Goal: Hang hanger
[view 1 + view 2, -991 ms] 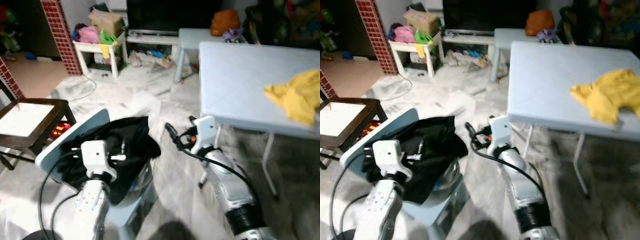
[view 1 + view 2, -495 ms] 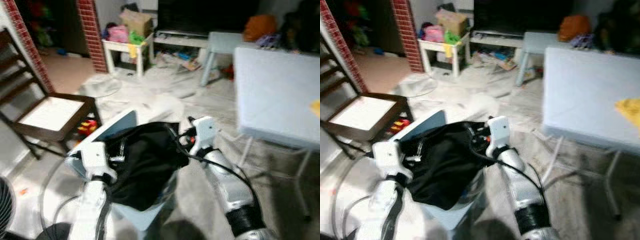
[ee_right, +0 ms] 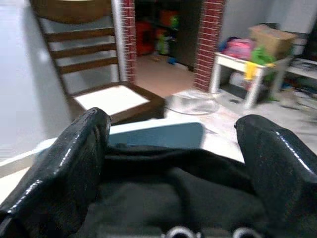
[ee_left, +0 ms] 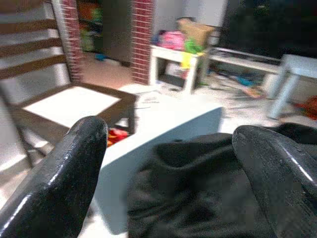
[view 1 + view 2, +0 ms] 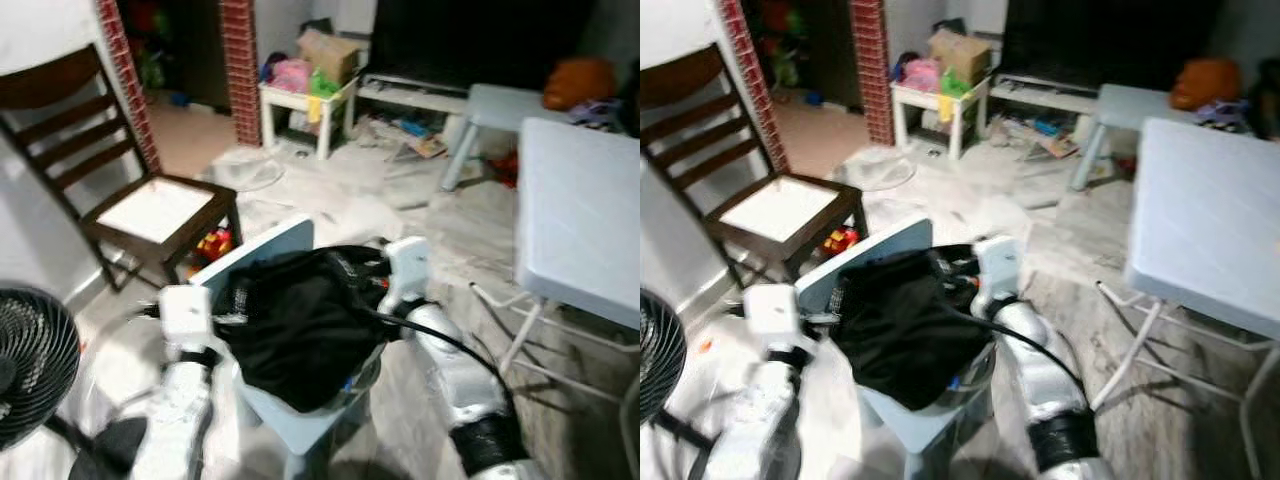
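Hanger: not discernible; black crumpled cloth lies between released left hand and released right hand.

right claw fingers spread | over black cloth | wooden chair beyond

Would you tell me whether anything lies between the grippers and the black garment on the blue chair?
Nothing visible does: the left gripper and right gripper, both open, sit right at the black garment on the blue chair.
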Controlling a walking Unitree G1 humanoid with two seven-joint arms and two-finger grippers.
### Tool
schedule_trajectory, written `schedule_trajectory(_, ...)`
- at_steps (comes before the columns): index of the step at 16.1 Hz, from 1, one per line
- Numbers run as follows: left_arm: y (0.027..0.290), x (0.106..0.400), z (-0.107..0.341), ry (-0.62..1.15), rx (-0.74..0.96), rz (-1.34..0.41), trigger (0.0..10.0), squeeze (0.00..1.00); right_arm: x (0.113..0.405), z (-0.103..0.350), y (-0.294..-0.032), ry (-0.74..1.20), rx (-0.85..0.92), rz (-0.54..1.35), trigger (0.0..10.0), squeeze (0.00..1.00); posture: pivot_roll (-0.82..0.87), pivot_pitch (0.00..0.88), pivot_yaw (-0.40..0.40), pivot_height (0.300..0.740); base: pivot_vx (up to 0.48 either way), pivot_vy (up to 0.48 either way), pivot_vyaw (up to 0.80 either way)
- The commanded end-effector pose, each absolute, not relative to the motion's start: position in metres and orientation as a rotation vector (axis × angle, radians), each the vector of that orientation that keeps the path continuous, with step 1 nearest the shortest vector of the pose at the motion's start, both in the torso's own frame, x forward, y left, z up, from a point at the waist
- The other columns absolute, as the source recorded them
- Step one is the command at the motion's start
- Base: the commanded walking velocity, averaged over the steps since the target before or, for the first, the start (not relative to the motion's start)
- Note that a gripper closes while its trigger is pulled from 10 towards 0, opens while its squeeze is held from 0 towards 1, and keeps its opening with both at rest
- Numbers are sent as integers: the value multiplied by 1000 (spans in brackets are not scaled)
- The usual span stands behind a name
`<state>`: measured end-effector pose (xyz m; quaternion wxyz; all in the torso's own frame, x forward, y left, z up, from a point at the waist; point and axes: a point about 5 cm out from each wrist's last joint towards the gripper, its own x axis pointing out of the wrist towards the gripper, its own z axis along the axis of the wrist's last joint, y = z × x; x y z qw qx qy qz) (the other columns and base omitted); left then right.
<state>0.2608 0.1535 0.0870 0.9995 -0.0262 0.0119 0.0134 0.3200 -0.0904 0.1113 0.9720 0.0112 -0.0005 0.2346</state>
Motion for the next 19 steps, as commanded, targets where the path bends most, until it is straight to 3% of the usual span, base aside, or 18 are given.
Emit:
schedule_trajectory(1, 146, 263, 90, 12, -64, -2, 10000, 0, 322, 113, -98, -1, 13, 454, 10000, 0, 50, 0, -23, 740, 0, 0, 0)
schedule_trajectory(10, 148, 263, 87, 17, -67, 1, 10000, 0, 322, 114, -99, -8, 9, 461, 10000, 0, 44, 0, -23, 740, 0, 0, 44)
schedule_trajectory(13, 147, 263, 87, 20, -67, -1, 10000, 0, 321, 114, -98, -13, 12, 463, 10000, 0, 45, 0, -24, 740, 0, 0, 800)
schedule_trajectory(19, 141, 262, 83, 42, -78, -25, 10000, 0, 321, 114, -102, -6, 9, 456, 10000, 0, 38, 0, -27, 740, 85, 0, 0)
